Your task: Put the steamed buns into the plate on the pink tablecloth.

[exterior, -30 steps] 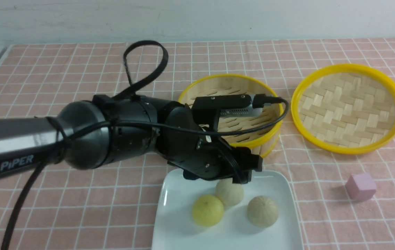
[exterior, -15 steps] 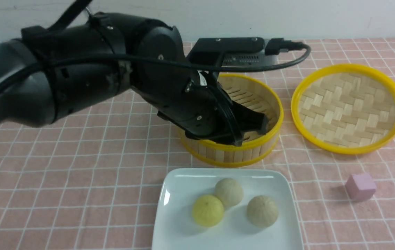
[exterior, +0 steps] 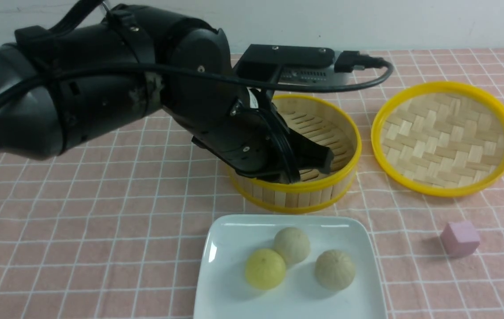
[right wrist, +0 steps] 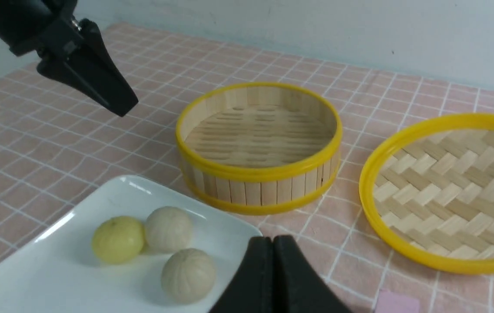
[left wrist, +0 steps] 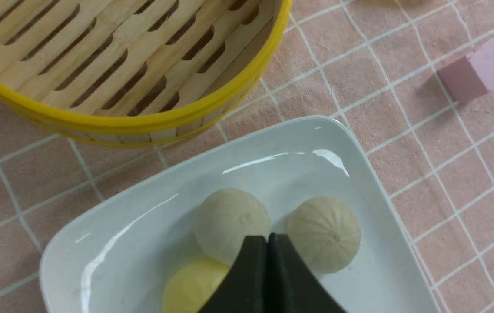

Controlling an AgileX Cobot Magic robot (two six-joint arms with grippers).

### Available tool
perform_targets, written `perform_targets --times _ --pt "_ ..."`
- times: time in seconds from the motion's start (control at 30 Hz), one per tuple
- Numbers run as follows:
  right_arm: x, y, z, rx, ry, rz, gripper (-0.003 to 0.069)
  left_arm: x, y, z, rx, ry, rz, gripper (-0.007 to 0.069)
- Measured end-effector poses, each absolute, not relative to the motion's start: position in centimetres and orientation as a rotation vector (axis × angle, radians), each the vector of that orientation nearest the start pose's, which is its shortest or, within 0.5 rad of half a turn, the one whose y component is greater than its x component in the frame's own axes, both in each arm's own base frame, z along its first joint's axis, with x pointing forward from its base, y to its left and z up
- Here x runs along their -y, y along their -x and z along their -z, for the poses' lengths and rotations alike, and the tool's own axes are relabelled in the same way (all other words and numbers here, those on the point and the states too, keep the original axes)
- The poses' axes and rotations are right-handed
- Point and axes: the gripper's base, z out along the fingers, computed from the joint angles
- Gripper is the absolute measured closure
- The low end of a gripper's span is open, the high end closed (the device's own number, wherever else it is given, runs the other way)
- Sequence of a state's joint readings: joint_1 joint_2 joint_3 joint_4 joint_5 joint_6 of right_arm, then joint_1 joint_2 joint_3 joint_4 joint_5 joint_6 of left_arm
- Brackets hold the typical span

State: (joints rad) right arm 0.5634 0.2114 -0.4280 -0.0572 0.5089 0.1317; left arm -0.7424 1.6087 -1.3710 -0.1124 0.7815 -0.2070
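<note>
Three steamed buns lie together in the white plate point(exterior: 229, 248) on the pink tablecloth point(exterior: 101, 199): a pale yellow one point(exterior: 265, 268), an off-white one point(exterior: 292, 245) and a beige one point(exterior: 334, 269). My left gripper point(exterior: 327, 164) is shut and empty, hanging in the air over the near rim of the bamboo steamer, well above and behind the plate. In the left wrist view its closed fingertips point(left wrist: 267, 239) point down toward the buns point(left wrist: 231, 224). My right gripper point(right wrist: 273, 241) is shut and empty, above the cloth beside the plate's corner; the front view does not show it.
The empty round steamer basket point(exterior: 296, 188) with a yellow rim stands just behind the plate. Its woven lid point(exterior: 444, 137) lies to the right of it. A small pink cube point(exterior: 460, 238) sits on the cloth right of the plate. A wall bounds the table's far edge.
My left arm has lifted off the plate and pulled back up over the steamer, its jaws closing empty. The off-white bun it stood over stays in the plate.
</note>
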Motion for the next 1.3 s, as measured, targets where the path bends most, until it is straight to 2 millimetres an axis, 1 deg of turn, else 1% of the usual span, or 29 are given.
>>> perform_targets --times 0.23,0.93,1.07,1.17,1.23,1.3 --pt "-2.7 -4.8 -29.7 -1.723 0.404 -0.445 0.0667 24.5 -25.6 -31.5 -2.501 -0.615 0.509 0.0617" --pt "-2.7 -4.8 -29.7 -1.722 0.405 -0.443 0.0657 24.5 -25.7 -31.5 -2.498 -0.618 0.501 0.0611" --pt "-2.9 -5.0 -28.8 -1.744 0.411 -0.438 0.0655 24.5 -25.7 -31.5 -2.498 -0.619 0.501 0.0604" --pt "-2.9 -5.1 -27.8 -1.767 0.407 -0.425 0.0649 24.5 -25.7 -31.5 -2.498 -0.619 0.5 0.0602" --pt "-2.7 -5.1 -27.1 -1.781 0.39 -0.408 0.0645 24.5 -25.7 -31.5 -2.497 -0.62 0.498 0.0602" --pt "-2.3 -5.0 -25.7 -1.796 0.334 -0.362 0.0643 24.5 -25.7 -31.5 -2.497 -0.621 0.497 0.0602"
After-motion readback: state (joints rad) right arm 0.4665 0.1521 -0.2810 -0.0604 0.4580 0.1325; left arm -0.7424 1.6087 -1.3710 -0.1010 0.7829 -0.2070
